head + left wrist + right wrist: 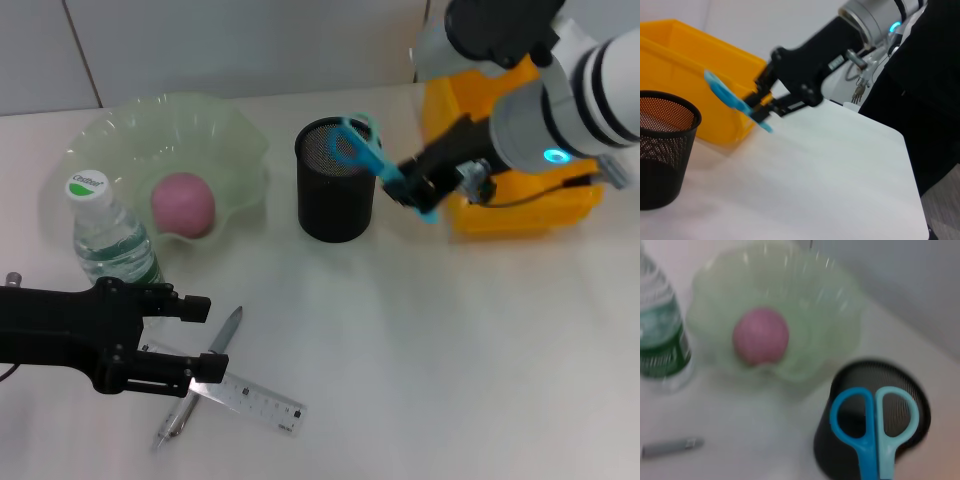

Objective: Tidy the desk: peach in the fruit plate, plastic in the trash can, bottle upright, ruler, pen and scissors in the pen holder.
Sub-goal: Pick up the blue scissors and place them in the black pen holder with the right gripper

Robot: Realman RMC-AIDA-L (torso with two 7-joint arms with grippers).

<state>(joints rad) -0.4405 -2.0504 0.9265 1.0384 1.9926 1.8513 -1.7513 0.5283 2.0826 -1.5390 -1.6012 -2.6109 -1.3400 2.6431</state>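
— Where were the scissors (pixel 365 150), and what had hold of them?

— The right gripper (pixel 418 193) was clamped on their blades, with the glossy blue loop handles tilted over the rim of the pen holder (pixel 335 181), a round black wire-mesh cup at mid-desk. Behind that arm stood a hard yellow plastic bin (pixel 520 205).

— And the other things?

— The peach (pixel 183 204), round and matt pink, lay in the fruit plate (pixel 150 125), a translucent pale green dish with a wavy rim, far left. The clear ribbed bottle (pixel 110 236) stood upright just beside it. Near the front, the flat pale ruler (pixel 250 398) and the slim grey pen (pixel 200 385) lay crossed on the smooth white desk (pixel 450 360).

— The left gripper (pixel 195 338)?

— It hung over them, fingers spread apart, gripping nothing.
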